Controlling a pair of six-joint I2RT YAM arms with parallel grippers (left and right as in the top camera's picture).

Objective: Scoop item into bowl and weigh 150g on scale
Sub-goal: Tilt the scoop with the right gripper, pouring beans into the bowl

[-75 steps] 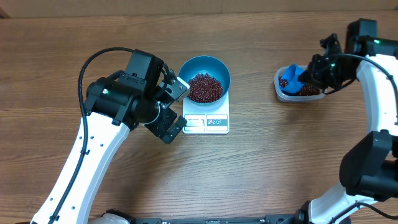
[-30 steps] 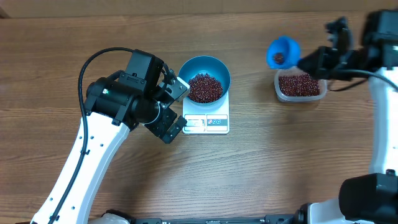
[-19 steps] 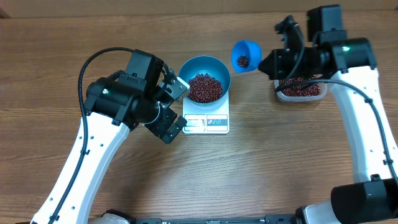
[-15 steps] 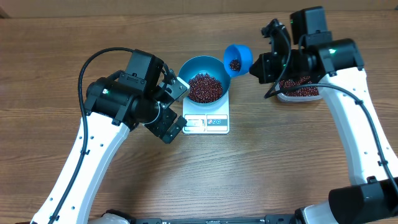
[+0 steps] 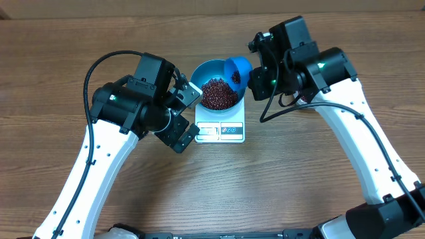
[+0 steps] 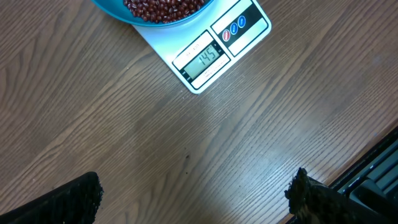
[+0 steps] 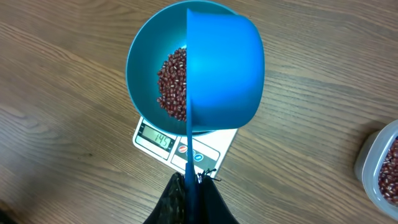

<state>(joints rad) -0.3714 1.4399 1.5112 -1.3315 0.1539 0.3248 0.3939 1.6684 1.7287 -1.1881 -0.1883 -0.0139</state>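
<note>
Beans (image 5: 218, 93) are lying heaped in the blue bowl (image 5: 207, 68), which is sitting on the white scale (image 5: 222, 130) at the tabletop's (image 5: 299, 186) far middle. My left end effector (image 5: 188, 118) is hanging wide open just left of the scale. My right end effector (image 7: 189, 186) is clamping the blue scoop (image 5: 238, 72) by its handle, holding it tilted over the bowl's right rim.

We list one scoop (image 7: 225, 68), pinched in our right gripper (image 7: 189, 184), tipped over the bowl (image 7: 143, 59). It holds beans (image 7: 173, 84); the scale (image 7: 210, 149) lies beneath.

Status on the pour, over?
Left gripper open beside scale. Right gripper shut on blue scoop, tipped over bowl. Beans heaped inside, display shows 145. Nothing blocking the bowl.
</note>
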